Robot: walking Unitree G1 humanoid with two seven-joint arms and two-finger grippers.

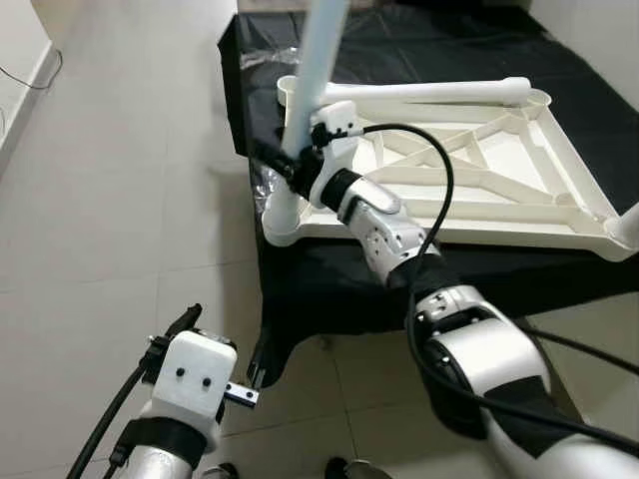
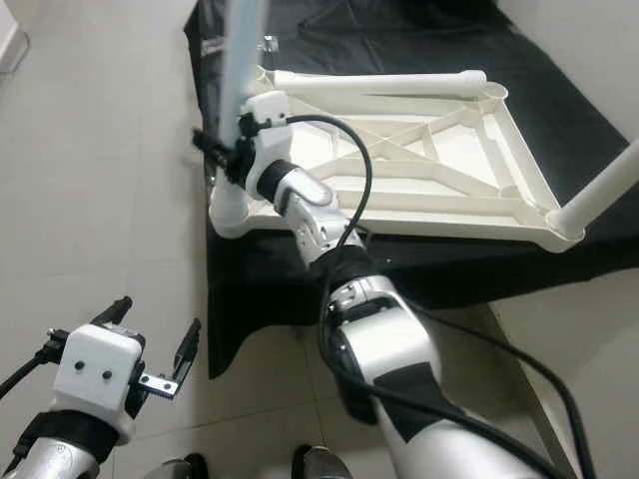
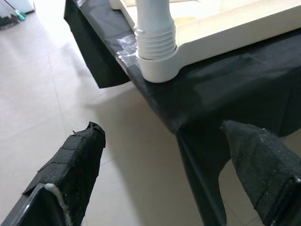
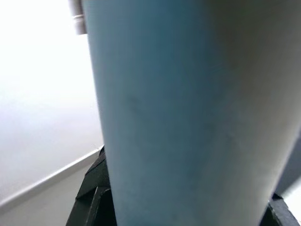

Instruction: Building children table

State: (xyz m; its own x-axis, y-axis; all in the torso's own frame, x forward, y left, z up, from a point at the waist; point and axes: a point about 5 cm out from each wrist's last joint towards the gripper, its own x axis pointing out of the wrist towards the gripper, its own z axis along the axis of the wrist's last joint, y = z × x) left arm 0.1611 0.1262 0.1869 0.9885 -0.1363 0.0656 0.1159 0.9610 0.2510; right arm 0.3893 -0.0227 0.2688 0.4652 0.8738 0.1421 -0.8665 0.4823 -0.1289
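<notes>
Right gripper [image 1: 292, 165] clamping upright table leg [image 1: 321, 55], seating it in near-left corner socket [image 1: 283, 215] of upturned tabletop [image 1: 479, 170] on black sheet [image 1: 329, 284]. Thread ridges showing above socket, so I'm judging more twisting needed; keeping leg vertical. Left gripper [image 2: 155, 339] hanging wide open, empty, over floor.

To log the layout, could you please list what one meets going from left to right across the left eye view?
Left gripper → upright table leg held by the right gripper → upturned tabletop → near-right-corner leg.
</notes>
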